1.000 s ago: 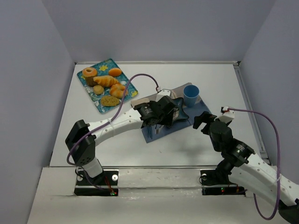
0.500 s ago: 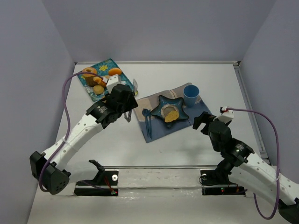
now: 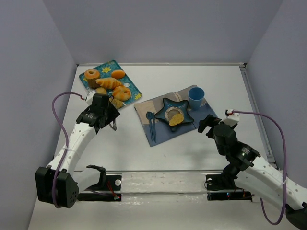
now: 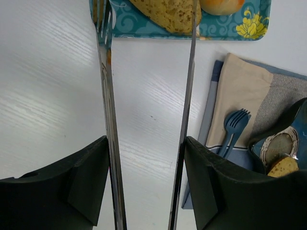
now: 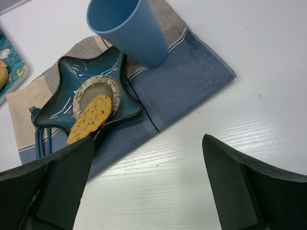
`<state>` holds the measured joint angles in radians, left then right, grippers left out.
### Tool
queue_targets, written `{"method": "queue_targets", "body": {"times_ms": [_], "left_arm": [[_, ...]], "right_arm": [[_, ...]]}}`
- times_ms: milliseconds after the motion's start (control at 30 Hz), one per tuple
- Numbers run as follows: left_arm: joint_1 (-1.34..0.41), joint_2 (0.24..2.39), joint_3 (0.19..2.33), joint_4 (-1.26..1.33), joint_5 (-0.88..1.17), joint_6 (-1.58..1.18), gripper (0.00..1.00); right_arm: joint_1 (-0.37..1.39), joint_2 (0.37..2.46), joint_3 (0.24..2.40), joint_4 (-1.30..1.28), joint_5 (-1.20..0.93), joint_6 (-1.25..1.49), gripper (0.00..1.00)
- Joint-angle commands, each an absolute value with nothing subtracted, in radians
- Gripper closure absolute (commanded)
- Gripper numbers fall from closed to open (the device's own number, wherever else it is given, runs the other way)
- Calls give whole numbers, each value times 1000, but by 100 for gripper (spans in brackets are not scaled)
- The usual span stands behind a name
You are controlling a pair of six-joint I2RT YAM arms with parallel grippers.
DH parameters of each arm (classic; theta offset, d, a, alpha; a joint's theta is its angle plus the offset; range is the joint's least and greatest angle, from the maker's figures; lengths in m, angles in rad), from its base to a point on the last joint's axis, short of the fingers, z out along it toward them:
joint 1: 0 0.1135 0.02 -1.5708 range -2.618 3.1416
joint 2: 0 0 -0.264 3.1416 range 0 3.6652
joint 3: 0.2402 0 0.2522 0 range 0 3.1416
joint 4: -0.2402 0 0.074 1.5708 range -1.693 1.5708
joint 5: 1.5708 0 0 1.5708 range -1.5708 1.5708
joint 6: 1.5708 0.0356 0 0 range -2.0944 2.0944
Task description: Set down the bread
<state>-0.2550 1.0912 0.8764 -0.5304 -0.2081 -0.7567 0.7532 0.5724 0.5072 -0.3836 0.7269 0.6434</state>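
Note:
A flat speckled bread (image 3: 176, 119) lies on the blue star-shaped plate (image 3: 165, 108), and it shows in the right wrist view (image 5: 90, 118). My left gripper (image 3: 108, 115) holds metal tongs (image 4: 108, 120). The tongs' arms stand apart and empty, with their tips at the near edge of the bread tray (image 4: 230, 26), over a flat speckled bread (image 4: 168, 12). My right gripper (image 3: 207, 125) is open and empty, over bare table just right of the cloth (image 5: 192, 76).
The patterned tray (image 3: 108, 67) at the back left holds several breads. A blue cup (image 3: 196, 97) and a blue fork (image 3: 151, 127) lie on the cloth with the plate. Walls close the table in on three sides.
My left arm has swung left, from over the star plate to the near edge of the tray. A flat bread now lies on the plate. The right arm has not moved.

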Motion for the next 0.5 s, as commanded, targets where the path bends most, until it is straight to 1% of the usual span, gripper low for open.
{"method": "queue_targets", "body": {"times_ms": [0, 133, 467], "left_arm": [[-175, 1123, 861, -405, -108, -707, 31], [-155, 1161, 851, -348, -68, -686, 31], [-126, 1221, 848, -311, -40, -683, 31]], "right_arm": [[756, 580, 520, -370, 778, 641, 0], [756, 589, 523, -370, 790, 641, 0], [756, 612, 528, -370, 815, 638, 0]]}}
